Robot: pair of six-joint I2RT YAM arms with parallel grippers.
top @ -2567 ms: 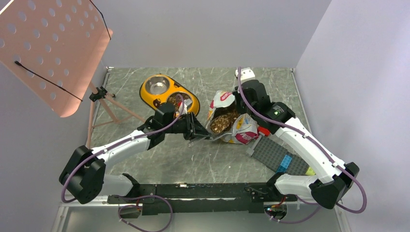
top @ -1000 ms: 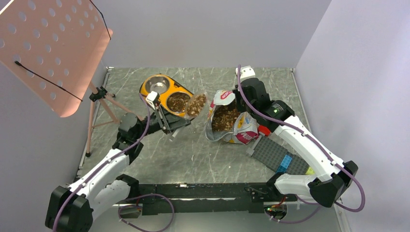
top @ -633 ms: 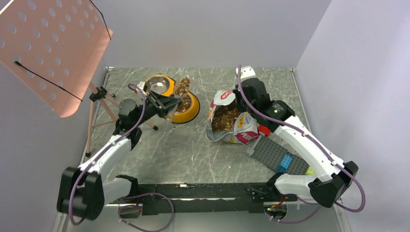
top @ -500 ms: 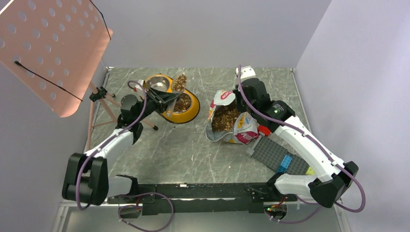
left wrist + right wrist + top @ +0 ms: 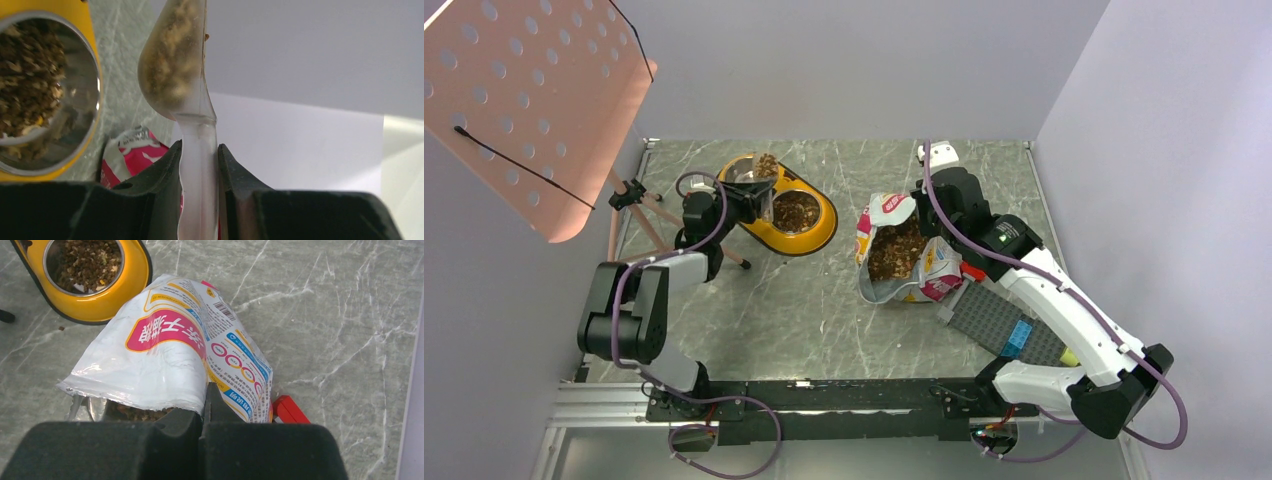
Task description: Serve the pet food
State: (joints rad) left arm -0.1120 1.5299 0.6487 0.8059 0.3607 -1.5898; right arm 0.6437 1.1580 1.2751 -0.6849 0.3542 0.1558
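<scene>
The pet food shows as brown kibble in a clear plastic scoop (image 5: 766, 164) (image 5: 170, 65). My left gripper (image 5: 746, 200) (image 5: 199, 147) is shut on the scoop's handle and holds it over the far steel cup of the yellow double bowl (image 5: 824, 232). The near cup (image 5: 796, 212) (image 5: 35, 90) holds kibble. The open glossy bag (image 5: 904, 255) (image 5: 170, 355) lies mid-table with kibble showing inside. My right gripper (image 5: 934, 225) (image 5: 206, 390) is shut on the bag's upper edge.
A pink perforated stand panel (image 5: 524, 110) on a tripod (image 5: 639, 195) rises at the left, close to my left arm. A grey baseplate (image 5: 994, 315) with a blue brick (image 5: 1016, 335) and a red block (image 5: 970, 270) (image 5: 289, 410) lie right of the bag.
My left arm has swung the filled scoop from beside the bag leftward to above the bowl's far cup. The right gripper and the bag have shifted slightly.
</scene>
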